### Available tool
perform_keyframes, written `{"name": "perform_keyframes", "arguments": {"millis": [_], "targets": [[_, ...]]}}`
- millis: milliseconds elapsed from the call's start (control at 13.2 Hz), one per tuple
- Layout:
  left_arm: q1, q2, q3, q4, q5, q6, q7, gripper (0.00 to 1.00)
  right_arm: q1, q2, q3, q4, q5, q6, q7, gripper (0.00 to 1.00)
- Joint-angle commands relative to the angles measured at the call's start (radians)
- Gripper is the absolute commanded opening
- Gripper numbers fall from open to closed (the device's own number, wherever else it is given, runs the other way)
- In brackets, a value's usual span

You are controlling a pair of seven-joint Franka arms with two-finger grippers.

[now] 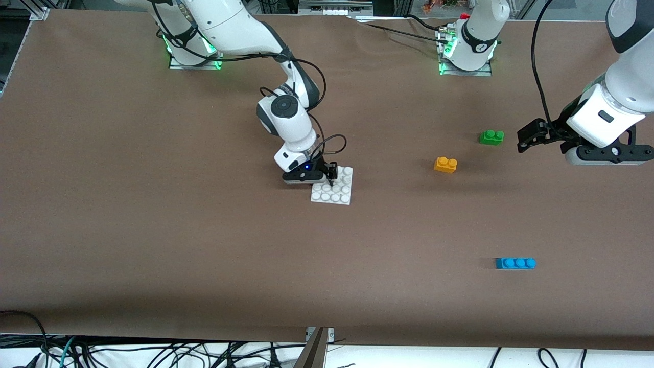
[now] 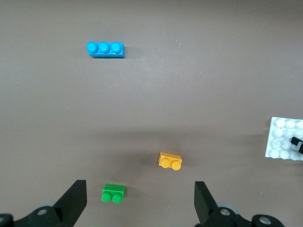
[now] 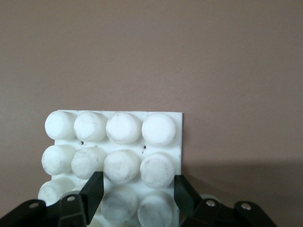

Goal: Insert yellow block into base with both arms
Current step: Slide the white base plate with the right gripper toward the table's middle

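The yellow block (image 1: pixel 445 164) (image 2: pixel 170 161) lies loose on the brown table, studs up, toward the left arm's end. The white studded base (image 1: pixel 332 191) (image 3: pixel 179 137) (image 2: pixel 284 139) lies flat mid-table. My right gripper (image 1: pixel 331 176) (image 3: pixel 137 187) is down on the base's farther edge, shut on the base with two studs between its fingers. My left gripper (image 1: pixel 531 135) (image 2: pixel 139 189) hangs open in the air over the table beside the green brick, holding nothing. The yellow block sits apart from both grippers.
A green two-stud brick (image 1: pixel 491 137) (image 2: pixel 113 193) lies a little farther from the front camera than the yellow block. A blue three-stud brick (image 1: pixel 515 262) (image 2: pixel 105 49) lies nearer the front camera. Cables hang along the table's front edge.
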Motion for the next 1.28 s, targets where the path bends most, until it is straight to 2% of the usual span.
{"name": "perform_keyframes", "arguments": {"millis": [0, 378, 529, 831, 983, 1058, 1209], "targets": [[0.003, 0.018, -0.005, 0.051, 0.003, -0.021, 0.003, 1.0, 0.062, 0.024, -0.027, 0.026, 0.009, 0.008, 0.018, 0.7], [0.003, 0.021, -0.005, 0.054, 0.003, -0.021, 0.003, 1.0, 0.139, 0.034, -0.071, 0.033, 0.003, 0.008, 0.017, 0.7], [0.004, 0.021, -0.005, 0.054, 0.003, -0.021, 0.003, 1.0, 0.139, 0.035, -0.071, 0.034, 0.004, 0.008, 0.017, 0.7], [0.003, 0.03, -0.005, 0.067, 0.003, -0.021, 0.002, 1.0, 0.129, 0.032, -0.092, 0.054, 0.009, -0.003, 0.011, 0.78], [0.003, 0.03, -0.005, 0.068, 0.003, -0.021, 0.003, 1.0, 0.116, 0.031, -0.092, 0.06, 0.012, -0.005, 0.008, 0.78], [0.003, 0.03, -0.005, 0.068, 0.003, -0.021, 0.002, 1.0, 0.115, 0.026, -0.094, 0.068, 0.013, -0.029, 0.008, 0.78], [0.004, 0.03, -0.005, 0.068, 0.003, -0.021, 0.003, 1.0, 0.104, 0.018, -0.097, 0.132, 0.013, -0.166, 0.009, 0.78]]}}
